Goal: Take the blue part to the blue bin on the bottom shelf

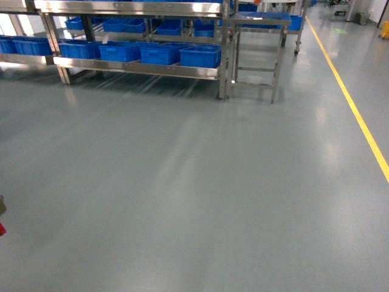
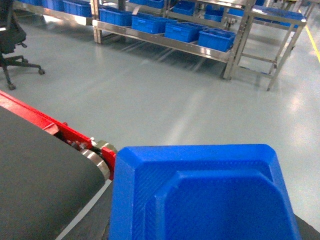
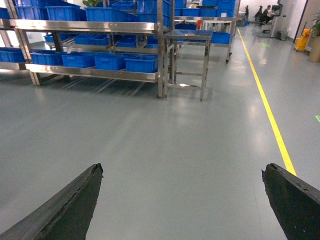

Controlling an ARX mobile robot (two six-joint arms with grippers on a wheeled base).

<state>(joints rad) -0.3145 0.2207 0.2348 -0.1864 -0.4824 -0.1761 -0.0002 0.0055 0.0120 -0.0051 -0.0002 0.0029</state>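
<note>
Top left of the head view: bottom shelf of a steel rack carrying a row of blue bins; steel worktop just right of it; yellow line down the floor at right. Blue part made out in the left wrist view. Right tool spread wide, dark fingers in the bottom corners, only floor between. Left tool out of sight. Bottom of the left wrist view: big bright-blue moulded shape beside a black belt.

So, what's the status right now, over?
Right gripper open, empty; left gripper out of view. Blue part seen. Blue bins on bottom shelf, far across floor. No obstacle seen.
</note>
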